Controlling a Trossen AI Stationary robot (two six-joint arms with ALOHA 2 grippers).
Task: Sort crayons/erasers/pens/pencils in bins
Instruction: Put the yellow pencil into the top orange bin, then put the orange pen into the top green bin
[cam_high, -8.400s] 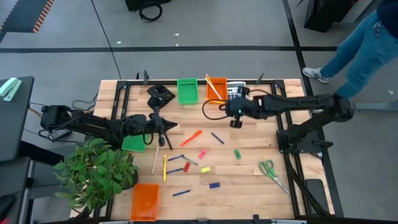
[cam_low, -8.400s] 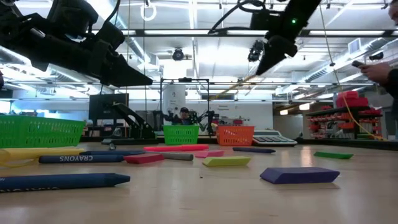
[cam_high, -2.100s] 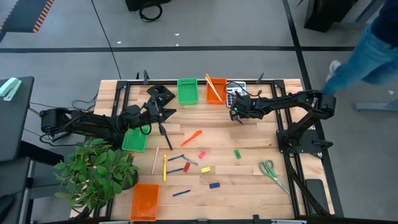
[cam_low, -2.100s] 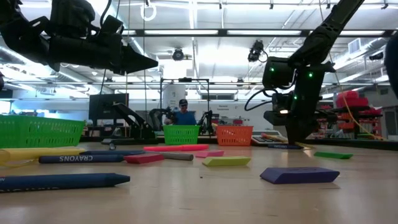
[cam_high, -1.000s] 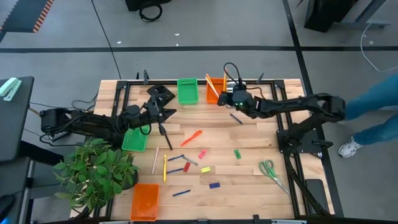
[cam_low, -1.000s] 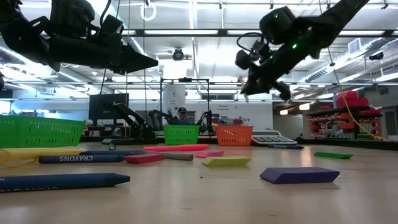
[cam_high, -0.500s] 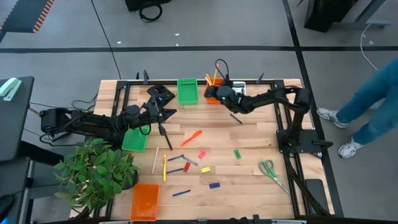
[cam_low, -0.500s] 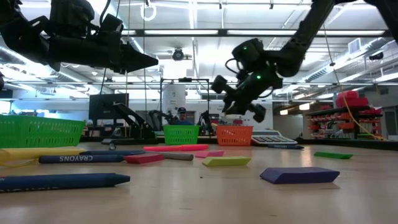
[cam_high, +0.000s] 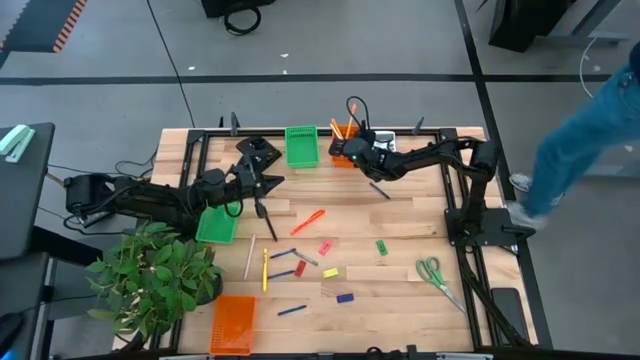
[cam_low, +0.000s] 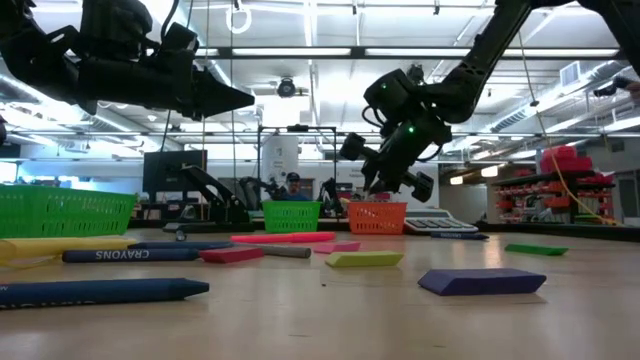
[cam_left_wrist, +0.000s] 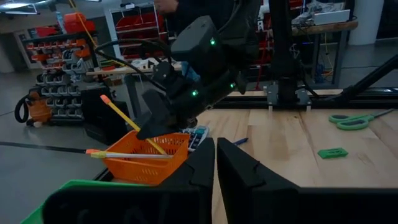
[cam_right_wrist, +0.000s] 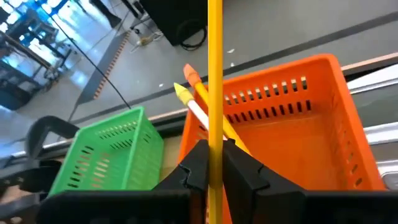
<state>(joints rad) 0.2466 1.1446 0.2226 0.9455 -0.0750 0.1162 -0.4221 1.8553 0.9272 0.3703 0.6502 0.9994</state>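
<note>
The right end effector (cam_right_wrist: 211, 163), clamped on a yellow pencil (cam_right_wrist: 215, 74), hovers over the far orange bin (cam_right_wrist: 292, 146); the pencil's long axis points across the bin below. A second ago it hung farther right. The left end effector (cam_left_wrist: 216, 163), shut and empty, waits above the table between the two green bins.

Slatted plastic bins (cam_right_wrist: 298, 137), wood-plank table (cam_high: 400, 270)

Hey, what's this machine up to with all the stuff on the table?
It is sorting stationery into bins. The right gripper is shut on a yellow pencil and holds it over the orange bin at the table's far edge, which already holds other pencils. The left gripper waits, shut, by a green bin. Crayons, erasers and pens lie loose on the table.
</note>
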